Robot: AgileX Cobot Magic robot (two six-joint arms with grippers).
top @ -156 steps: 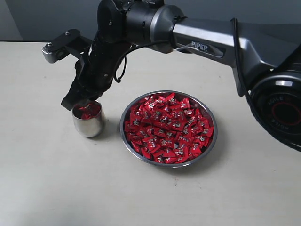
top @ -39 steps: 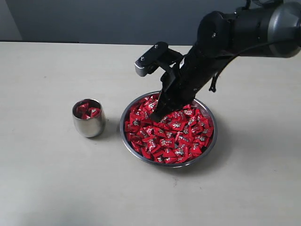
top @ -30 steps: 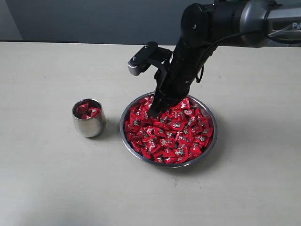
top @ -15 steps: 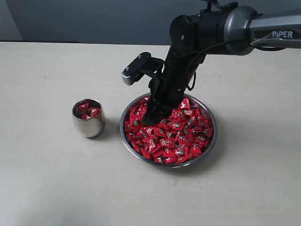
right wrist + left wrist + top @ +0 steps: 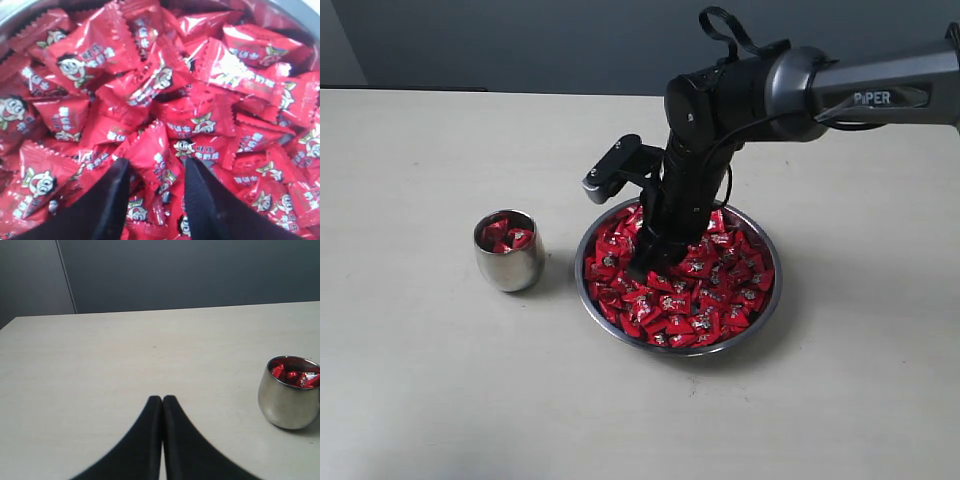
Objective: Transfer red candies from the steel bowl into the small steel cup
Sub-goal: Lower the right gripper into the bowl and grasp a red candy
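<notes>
The right claw (image 5: 156, 163) is down in the steel bowl (image 5: 677, 352), its tips sunk among the red candies (image 5: 712, 292). In the exterior view, they cannot be picked out from the heap. The right arm (image 5: 800, 85) also hides part of the bowl's far rim and the candies beneath it.

The right wrist view shows this claw released, its two dark fingers (image 5: 114, 200) spread with one wrapped candy (image 5: 152, 156) lying between them. Whether either finger presses on that wrapper cannot be told, and the fingers' bases run out of the picture. Only blurred slivers of steel show at the corners there.

The small steel cup (image 5: 508, 262) stands upright on the bench (image 5: 440, 380), near the bowl's left side but apart from it, with a few candies (image 5: 506, 232) inside. How deep they lie is hidden by its wall. In the left wrist view, the cup is clipped by the picture's edge. The left claw (image 5: 162, 399) is clenched on nothing above bare bench.
</notes>
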